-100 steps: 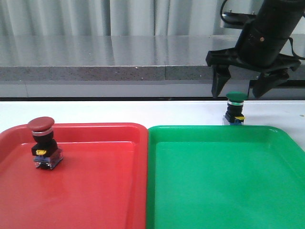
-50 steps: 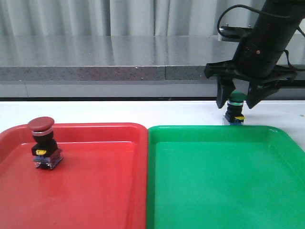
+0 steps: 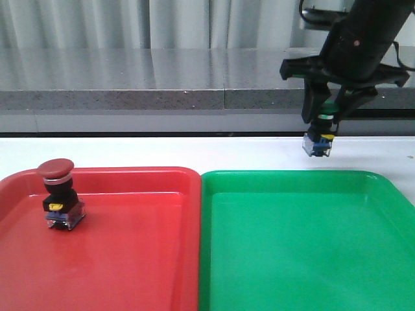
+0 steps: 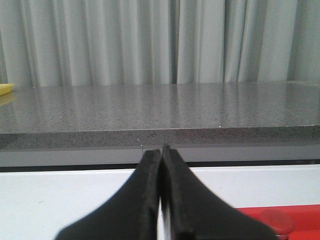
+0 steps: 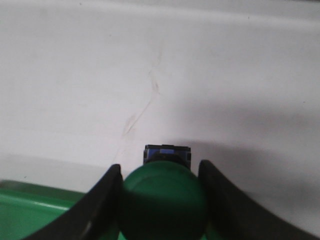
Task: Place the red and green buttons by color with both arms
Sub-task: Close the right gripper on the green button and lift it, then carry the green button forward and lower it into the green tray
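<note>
The green button [image 3: 320, 135] hangs upright in the right gripper [image 3: 326, 115], jaws clamped on its cap, base down, just beyond the far rim of the green tray [image 3: 305, 241], so the drop lies toward the camera and down. The red button [image 3: 59, 195] stands upright in the red tray [image 3: 130, 246]. The left gripper [image 4: 161, 200] is closed and empty.

No text, label, brand, number or sign can be read in any of the views.
</note>
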Robot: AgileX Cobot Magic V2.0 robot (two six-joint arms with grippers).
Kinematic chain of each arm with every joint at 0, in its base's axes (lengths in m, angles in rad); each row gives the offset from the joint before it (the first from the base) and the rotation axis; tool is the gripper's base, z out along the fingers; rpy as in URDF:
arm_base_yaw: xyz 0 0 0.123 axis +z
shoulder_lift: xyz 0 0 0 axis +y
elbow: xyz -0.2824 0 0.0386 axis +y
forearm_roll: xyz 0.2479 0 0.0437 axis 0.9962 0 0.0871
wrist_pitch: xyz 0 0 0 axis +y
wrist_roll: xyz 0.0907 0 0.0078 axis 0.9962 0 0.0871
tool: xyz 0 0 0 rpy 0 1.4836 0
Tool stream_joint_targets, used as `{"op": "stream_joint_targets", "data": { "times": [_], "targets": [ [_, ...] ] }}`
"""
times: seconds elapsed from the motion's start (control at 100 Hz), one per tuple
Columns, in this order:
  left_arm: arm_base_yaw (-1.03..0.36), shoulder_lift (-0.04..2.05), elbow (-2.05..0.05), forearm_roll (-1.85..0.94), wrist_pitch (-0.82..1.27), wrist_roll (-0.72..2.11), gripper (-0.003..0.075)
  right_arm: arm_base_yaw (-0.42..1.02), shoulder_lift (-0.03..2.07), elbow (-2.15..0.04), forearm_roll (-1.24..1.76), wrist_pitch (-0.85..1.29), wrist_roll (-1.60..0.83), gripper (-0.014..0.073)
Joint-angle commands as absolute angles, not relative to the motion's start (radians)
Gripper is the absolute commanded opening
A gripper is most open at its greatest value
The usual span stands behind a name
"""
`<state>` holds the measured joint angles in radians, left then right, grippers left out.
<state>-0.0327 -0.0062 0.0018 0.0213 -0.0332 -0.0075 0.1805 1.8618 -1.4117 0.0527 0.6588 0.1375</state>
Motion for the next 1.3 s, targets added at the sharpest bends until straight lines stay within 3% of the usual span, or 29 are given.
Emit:
{"op": "stream_joint_targets", "data": {
  "times": [0.0, 0.43, 0.92, 1.29],
  "targets": [
    [-0.031, -0.035, 0.043, 0.012, -0.113, -0.013, -0.0019, 0.181, 1.756, -1.45, 0.044, 0.67, 0.157, 0.0215],
    [-0.031, -0.035, 0.043, 0.012, -0.113, -0.013, -0.0019, 0.26, 1.557, -1.261, 0.035, 0.714, 0.263, 0.0215],
    [-0.031, -0.035, 0.043, 0.012, -0.113, -0.013, -0.0019, 0.352, 1.58, -1.062, 0.009, 0.507, 0.372, 0.0215],
    [-0.031, -0.035, 0.043, 0.012, -0.113, -0.013, -0.0019, 0.352, 1.651, -1.052, 0.009, 0.512, 0.372, 0.0226]
  ]
}}
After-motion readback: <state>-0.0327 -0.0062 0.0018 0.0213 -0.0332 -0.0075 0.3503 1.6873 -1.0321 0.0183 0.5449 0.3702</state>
